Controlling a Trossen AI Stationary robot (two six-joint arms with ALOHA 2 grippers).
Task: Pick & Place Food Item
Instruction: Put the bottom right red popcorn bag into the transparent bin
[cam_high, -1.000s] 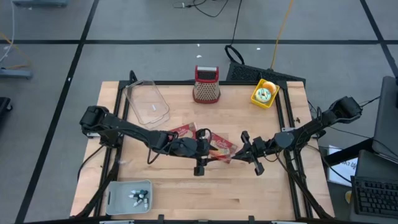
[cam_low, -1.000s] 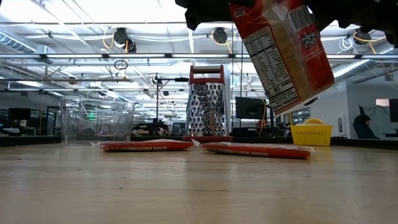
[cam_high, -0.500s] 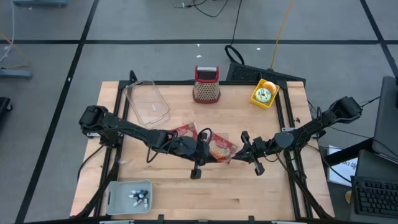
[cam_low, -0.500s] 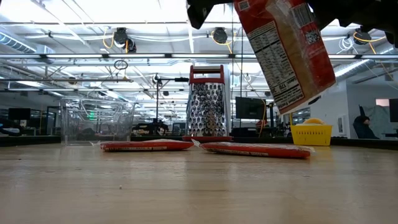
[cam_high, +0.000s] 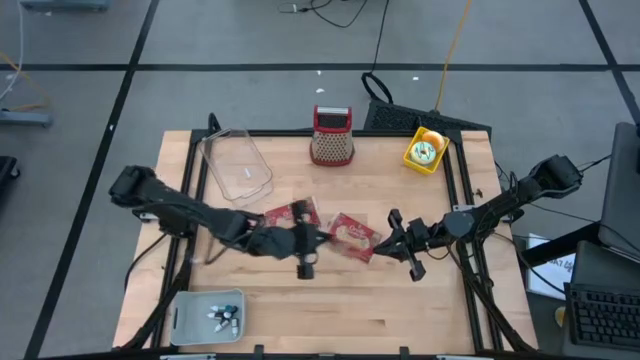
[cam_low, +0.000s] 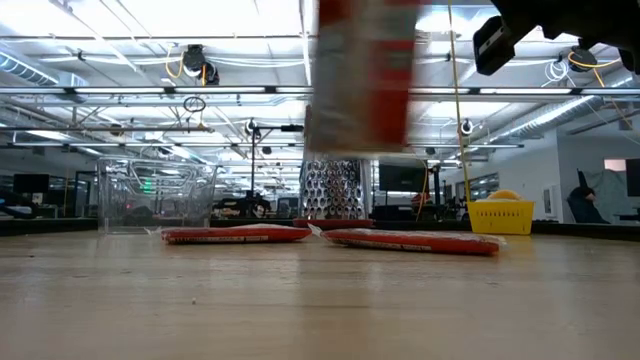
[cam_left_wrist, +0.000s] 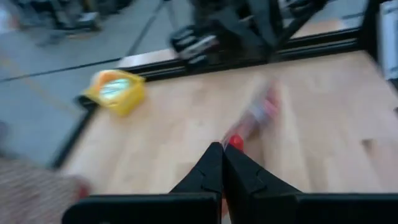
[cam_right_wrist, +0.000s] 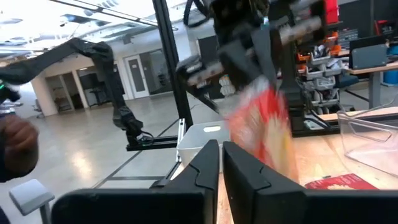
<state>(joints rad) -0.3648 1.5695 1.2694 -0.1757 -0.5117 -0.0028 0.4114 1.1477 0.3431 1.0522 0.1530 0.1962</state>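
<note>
- Left tool (cam_left_wrist: 222, 149) was closed on the edge of a red food packet (cam_low: 360, 70).
- Right tool (cam_right_wrist: 221, 146) sat just beside it, fingers nearly together with nothing between them.
- Yellow basket (cam_high: 424, 150) held a round yellow item; grey tray (cam_high: 205, 312) held small pieces; clear tub (cam_high: 236, 165) stood at the back.
- Grater (cam_high: 332, 135) stood behind the held packet.
- Two flat packets (cam_low: 235, 235) (cam_low: 410, 241) lay on the bench (cam_high: 400, 310).
- The held packet hung well above the bench, blurred, long axis roughly upright.
</note>
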